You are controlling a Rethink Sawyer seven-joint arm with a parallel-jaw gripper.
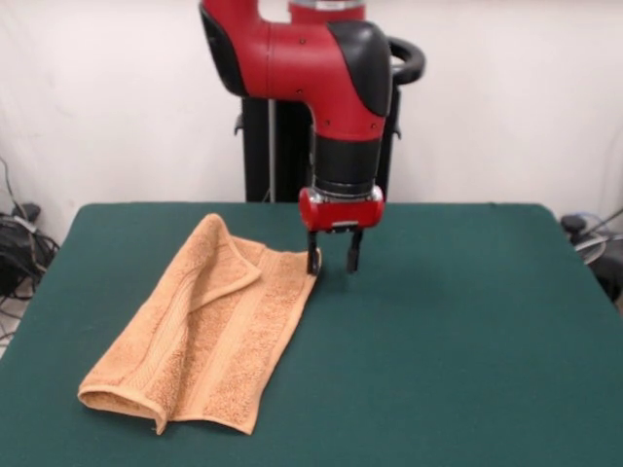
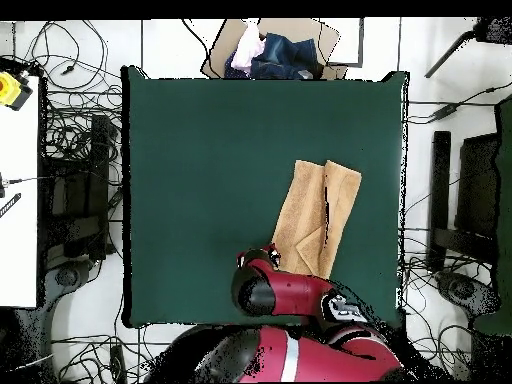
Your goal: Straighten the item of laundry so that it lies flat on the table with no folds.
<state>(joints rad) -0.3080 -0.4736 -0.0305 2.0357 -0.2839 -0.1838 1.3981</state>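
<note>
The gripper (image 1: 332,261) stood open at the far corner of the towel (image 1: 204,326). Probably it aimed to catch that corner, because one long side lay folded over on the table (image 1: 467,331).

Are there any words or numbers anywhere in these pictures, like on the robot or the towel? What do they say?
None that can be read.
The red arm: no lettering shows in the front view.
The gripper: no label.
The towel: only woven stripes, no tag or words.
The table: plain green.
A white mark on the arm's base in the overhead view: a stripe, not legible text.
</note>
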